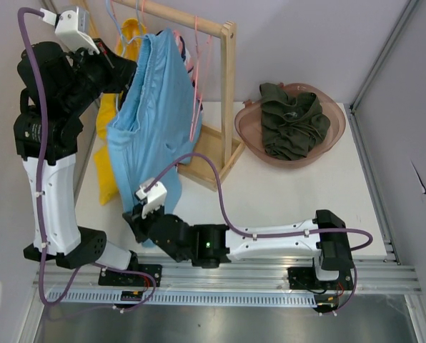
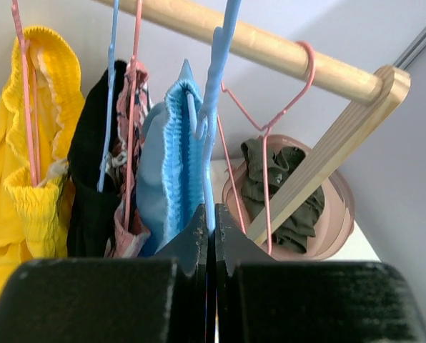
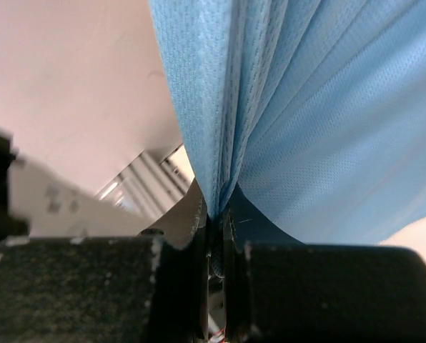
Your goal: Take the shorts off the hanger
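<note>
White counter (image 1: 284, 200) carries a wooden rack (image 1: 228, 93) at its far side. The light blue shorts (image 1: 152, 121) hang from its rail, draping from just under the left tool (image 2: 211, 212) down to the right tool (image 3: 214, 209). Well apart to the right of the right tool sits a pink basin (image 1: 241, 125) with dark green clothing (image 1: 291, 118) in it. A yellow garment (image 1: 106, 164) hangs just left of the shorts, below the left tool.

The left tool is clenched on the stem of the blue hanger (image 2: 216, 78), which rises straight above its tips, with the gathered waistband bunched just left of that stem. The right tool is clenched on the lower hem, and the fabric runs up out of its tip in taut folds.

I judge the step in hand to be the pull-off. It should go best if the left tool pins the hanger steady on the rail while the right tool draws the hem down and towards the arm bases in one even pull, so the rack does not tip. Whether the waistband is clipped or merely looped over the hanger is unclear from the wrist view. If it is clipped, sliding it sideways would likely free it more gently than a straight tug.
</note>
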Action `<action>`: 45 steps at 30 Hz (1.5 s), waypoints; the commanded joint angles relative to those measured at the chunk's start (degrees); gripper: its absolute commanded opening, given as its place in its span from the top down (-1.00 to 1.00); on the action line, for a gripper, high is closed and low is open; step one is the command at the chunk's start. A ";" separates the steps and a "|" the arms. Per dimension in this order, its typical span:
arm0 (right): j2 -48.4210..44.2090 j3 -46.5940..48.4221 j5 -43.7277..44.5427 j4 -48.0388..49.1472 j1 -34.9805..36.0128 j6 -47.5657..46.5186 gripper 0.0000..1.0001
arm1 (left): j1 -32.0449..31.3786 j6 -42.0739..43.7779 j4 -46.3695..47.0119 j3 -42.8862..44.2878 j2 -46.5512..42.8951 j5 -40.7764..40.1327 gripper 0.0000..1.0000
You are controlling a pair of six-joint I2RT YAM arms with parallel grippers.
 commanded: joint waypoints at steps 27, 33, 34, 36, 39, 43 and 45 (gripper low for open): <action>-0.19 15.18 -6.76 -11.53 -19.85 -5.28 1.00 | -0.55 -3.95 7.99 -36.74 -27.59 5.93 1.00; -2.47 10.64 -8.08 -10.13 -22.06 -2.73 1.00 | -2.74 -4.38 -1.08 -32.78 -29.80 2.60 1.00; -2.74 8.19 -8.25 -9.61 -22.06 -2.21 1.00 | -3.71 -5.34 -1.17 -33.04 -31.11 1.80 1.00; -2.74 6.76 -8.26 -10.21 -22.06 -0.27 1.00 | -4.07 -7.27 0.67 -36.80 -32.61 5.89 1.00; -2.56 4.74 -7.91 -10.92 -21.80 0.43 1.00 | -7.13 -7.90 -0.99 -38.66 -33.49 5.93 1.00; -2.13 4.99 -7.63 -11.71 -23.89 -1.06 1.00 | -9.95 -8.95 -0.29 -47.62 -39.02 7.14 1.00; -1.69 6.66 -8.34 -12.76 -25.48 -1.23 1.00 | -10.22 -9.92 0.85 -55.33 -42.09 9.52 1.00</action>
